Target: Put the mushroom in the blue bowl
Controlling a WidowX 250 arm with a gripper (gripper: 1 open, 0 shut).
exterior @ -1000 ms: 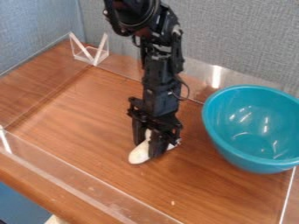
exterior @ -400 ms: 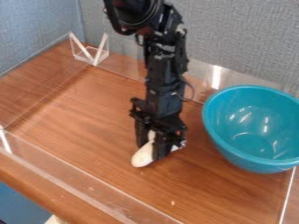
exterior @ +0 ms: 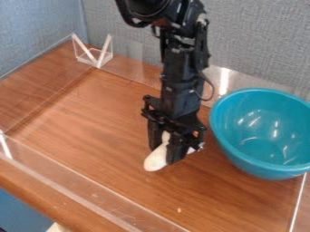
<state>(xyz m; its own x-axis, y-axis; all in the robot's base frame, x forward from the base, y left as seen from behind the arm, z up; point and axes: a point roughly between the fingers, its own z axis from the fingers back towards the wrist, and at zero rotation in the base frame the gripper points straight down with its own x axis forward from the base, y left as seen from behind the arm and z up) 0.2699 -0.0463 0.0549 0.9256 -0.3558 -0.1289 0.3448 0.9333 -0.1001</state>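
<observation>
A wooden table (exterior: 72, 118) is seen from above and slightly to one side, bordered at its near edge and left side by a low clear plastic wall (exterior: 85, 186).

One mushroom (exterior: 157, 160) is counted. Only its cream-white stem is visible, hanging tilted below the fingers; the cap is hidden between them. It is held just left of the bowl, apart from its rim, and whether its lower tip touches the wood cannot be told.

One gripper (exterior: 171, 152) is counted — black, pointed straight down, its fingers clamped on the upper part of the mushroom. It is carried by a single dark arm (exterior: 182, 63) that rises toward the top of the view.

One blue bowl (exterior: 262, 163) is counted, standing on the table at the right, glossy teal, with nothing seen inside.

Farther back, one small clear plastic stand (exterior: 92, 52) is seen near the far left corner, and a grey panel (exterior: 54, 27) is set behind the table.

Compared with the frame from a second earlier, the gripper and the mushroom have been shifted to the right, closer to the bowl — and raised slightly. The grip appears unchanged. The bowl and the plastic stand are found in the same places as before.
</observation>
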